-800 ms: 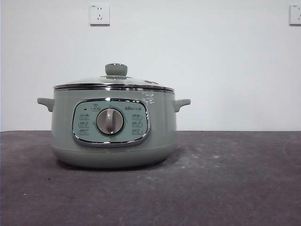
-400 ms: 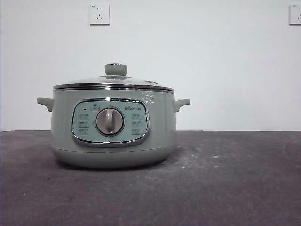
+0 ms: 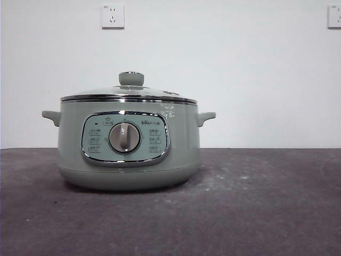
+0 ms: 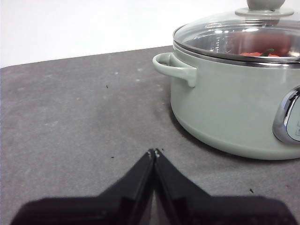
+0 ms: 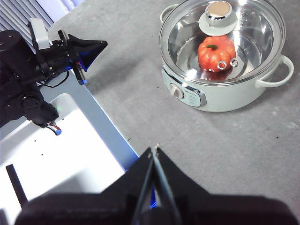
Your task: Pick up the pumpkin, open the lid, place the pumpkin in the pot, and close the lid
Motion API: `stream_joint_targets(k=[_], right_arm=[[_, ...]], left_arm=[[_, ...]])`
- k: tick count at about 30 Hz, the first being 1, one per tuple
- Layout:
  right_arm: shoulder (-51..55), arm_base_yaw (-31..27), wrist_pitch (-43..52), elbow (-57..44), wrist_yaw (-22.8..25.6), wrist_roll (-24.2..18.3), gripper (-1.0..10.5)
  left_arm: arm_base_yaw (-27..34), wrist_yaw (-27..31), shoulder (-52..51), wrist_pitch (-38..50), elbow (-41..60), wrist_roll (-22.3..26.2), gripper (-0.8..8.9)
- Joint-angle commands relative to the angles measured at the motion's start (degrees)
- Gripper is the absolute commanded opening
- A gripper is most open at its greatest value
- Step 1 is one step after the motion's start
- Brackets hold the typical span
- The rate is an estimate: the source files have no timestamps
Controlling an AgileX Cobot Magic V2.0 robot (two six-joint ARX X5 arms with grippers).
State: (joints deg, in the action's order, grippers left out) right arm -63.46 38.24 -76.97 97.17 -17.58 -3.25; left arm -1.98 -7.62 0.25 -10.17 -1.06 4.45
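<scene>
Although the task named four steps, the pumpkin (image 5: 216, 51) already sat inside the pot (image 3: 128, 160), seen through the glass of the lid (image 5: 243, 33), and the lid lay seated on the pot's chrome rim. By that evidence the work looked finished, with only a clean retreat left. The left gripper (image 4: 153, 152) was low over the table (image 4: 70, 117), beside the pot's side handle (image 4: 174, 68) but apart from it, jaws pressed together and holding nothing. The right gripper (image 5: 154, 149) hung high above the table's near edge, well clear of the pot, jaws likewise together and empty. The front view showed no arm at all. Judged advice: the low left arm should lift away from the pot before any sideways swing, so it would not clip the handle or jar the lid off its seat.
</scene>
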Motion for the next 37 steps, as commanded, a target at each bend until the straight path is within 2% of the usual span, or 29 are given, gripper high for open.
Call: stream_joint_targets(k=[1,3,6,8,12,16,19,21,26,30,37], right_arm=[[0.2,0.1,-0.2,-0.3,-0.2,0.2,0.0],[1.2,-0.9,-0.1,-0.3,0.4,0.2,0.0],[4.2,-5.4,1.2,-0.3,1.4,-3.4,0.0],[6.5,-9.2,3.1,-0.3,0.8,-3.9,0.0],[12.0,-18.5,7.3,-0.6,-5.0,-3.3,0.0],[18.1,-25.6,13.3,-5.2,-4.6,-5.7,0.0],[23.5,-28.5,21.7,-13.1,-4.6,-8.3,0.0],[27.3,-30.0,28.4,-20.1,-4.6,-8.7,0.0],[36.6,-31.9,48.3,-40.7,-4.6,-4.2,0.0],[42.8,-32.2,56.6,-54.2,-4.0,-3.7,0.0],[52.4,-32.2,66.5,-73.5,4.3,-0.1,0.0]], left_arm=[[0.2,0.1,-0.1,-0.1,0.9,-0.2,-0.03],[0.2,0.0,-0.1,-0.1,0.9,-0.2,-0.03],[0.2,0.1,-0.1,-0.1,0.9,-0.2,-0.03],[0.2,0.1,-0.1,-0.1,0.9,-0.2,-0.03],[0.2,0.1,-0.1,-0.1,0.9,-0.2,-0.03],[0.2,0.1,-0.1,-0.1,0.9,-0.2,-0.03],[0.2,0.1,-0.1,-0.1,0.9,-0.2,-0.03],[0.2,0.1,-0.1,-0.1,0.9,-0.2,-0.03],[0.2,0.1,-0.1,-0.1,0.9,-0.2,-0.03],[0.2,0.1,-0.1,-0.1,0.9,-0.2,-0.03],[0.2,0.1,-0.1,-0.1,0.9,-0.2,-0.03]])
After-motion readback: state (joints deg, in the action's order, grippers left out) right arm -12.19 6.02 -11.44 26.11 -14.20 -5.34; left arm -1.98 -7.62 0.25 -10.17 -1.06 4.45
